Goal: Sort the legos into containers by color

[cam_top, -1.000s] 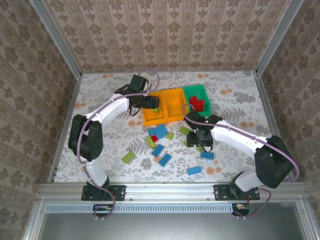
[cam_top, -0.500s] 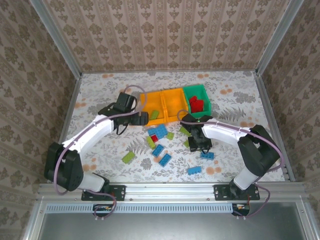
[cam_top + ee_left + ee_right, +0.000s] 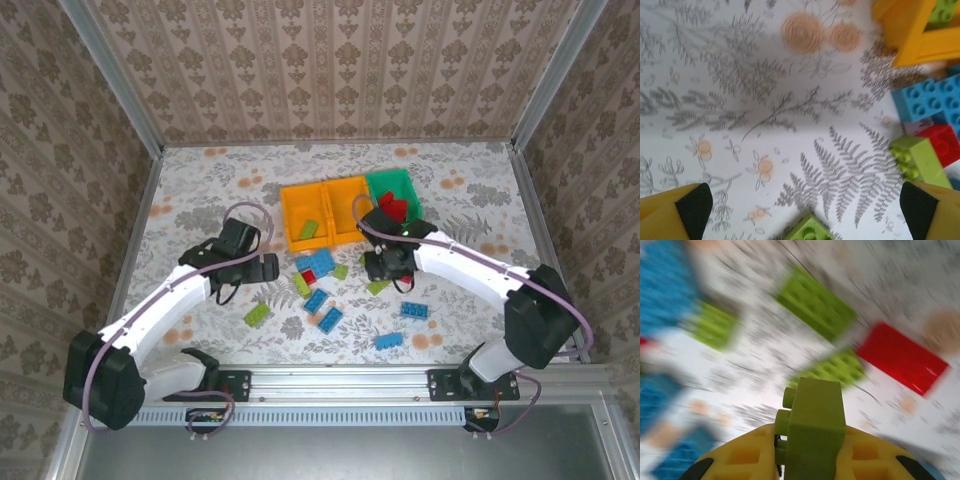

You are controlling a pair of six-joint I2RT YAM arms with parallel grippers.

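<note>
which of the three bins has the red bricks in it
The green bin, at the right end of the row, holds the red bricks. The left orange bin holds one lime brick; the middle orange bin looks empty.

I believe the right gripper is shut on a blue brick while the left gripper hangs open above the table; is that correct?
Not quite: the right wrist view shows the right gripper shut on a lime green brick, not a blue one. The left gripper does hang open above the table.

Two orange bins [image 3: 287, 215], one green bin [image 3: 390, 178], two robot arms [image 3: 170, 295]
</note>
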